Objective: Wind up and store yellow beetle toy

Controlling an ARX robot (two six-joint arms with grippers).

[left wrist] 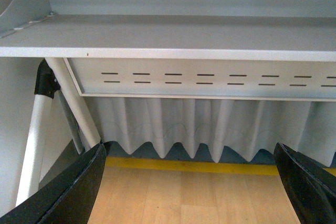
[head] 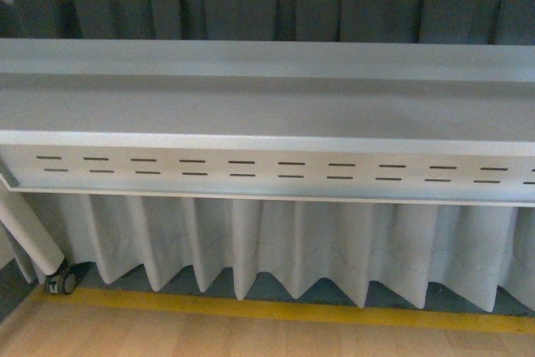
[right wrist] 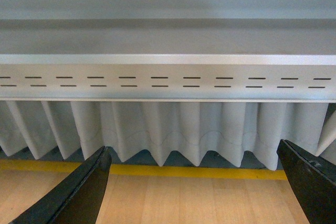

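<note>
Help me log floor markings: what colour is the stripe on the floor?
Yellow; the stripe shows best in the front view.

Both wrist views crop each tool's black fingers (left wrist: 68,192) (right wrist: 79,192) at the edges (tips unseen).

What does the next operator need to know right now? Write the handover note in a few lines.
Left gripper: open, empty, over wood floor.
Right gripper: open, empty, facing the grey table with its slotted panel.
Yellow beetle toy: in no view; the visible tabletop strip shows nothing on it.
Done: nothing can be confirmed.
Left: find the toy, wind it up, store it. No storage container is visible either.
</note>
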